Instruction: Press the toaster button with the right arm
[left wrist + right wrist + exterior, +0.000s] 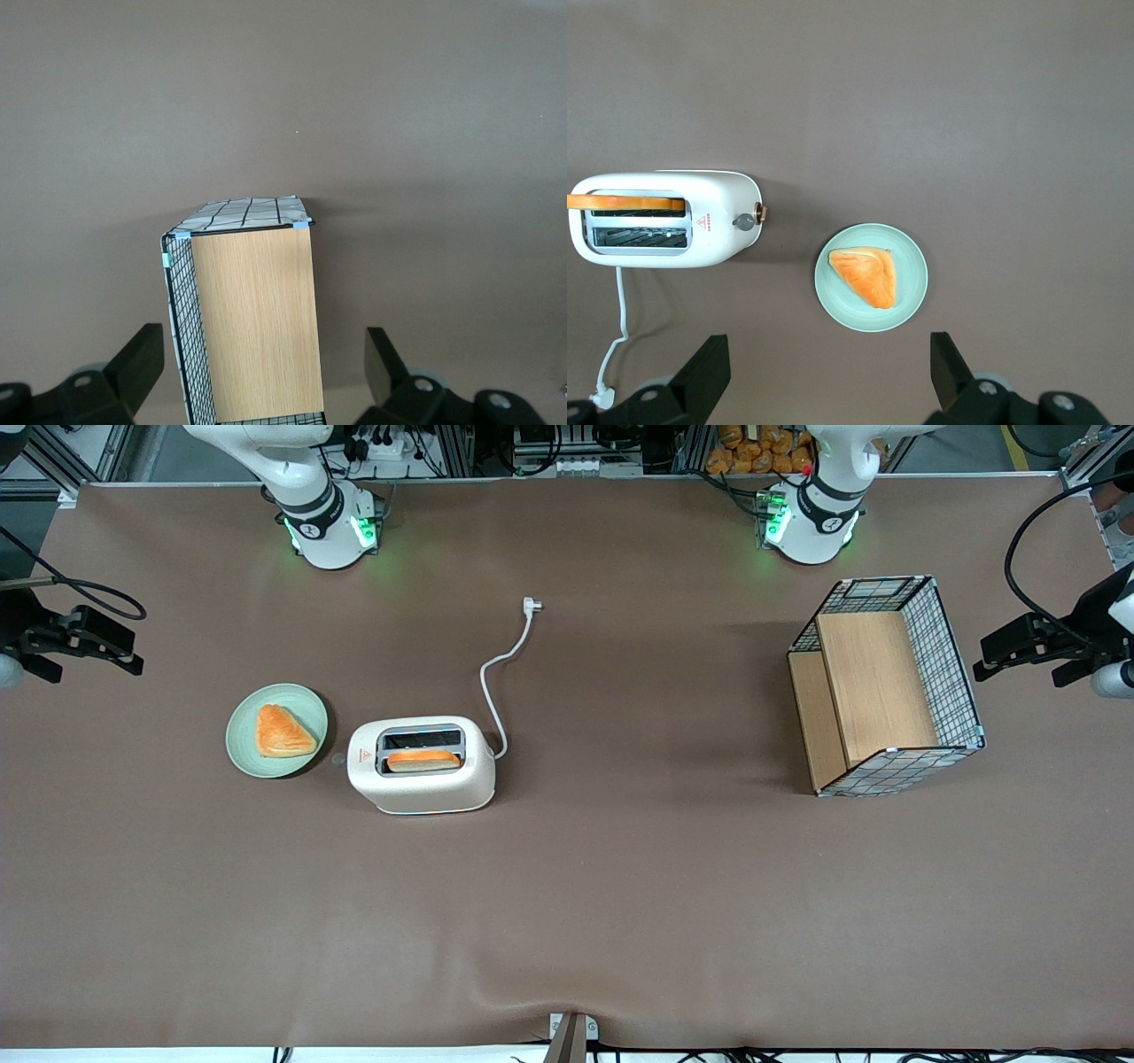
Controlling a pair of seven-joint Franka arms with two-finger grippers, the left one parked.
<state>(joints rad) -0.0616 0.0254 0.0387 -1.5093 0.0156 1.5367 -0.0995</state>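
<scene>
While nothing has been pressed yet, we see from the front the smooth cream toaster [422,765] on the matte brown counter [620,886], beside a plate [277,730]; our gripper [75,642] hangs well apart, toward the working arm's end.

From the right wrist, its fingers [704,372] stand apart above the counter, and the small grey round toaster button [744,222] sticks out untouched, facing the plate.

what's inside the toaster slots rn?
Toaster: the slot nearer the front camera holds a toast slice standing above the rim; its lower part is hidden. The other slot shows only wire guides. Right hand is open, high above the plate.
</scene>
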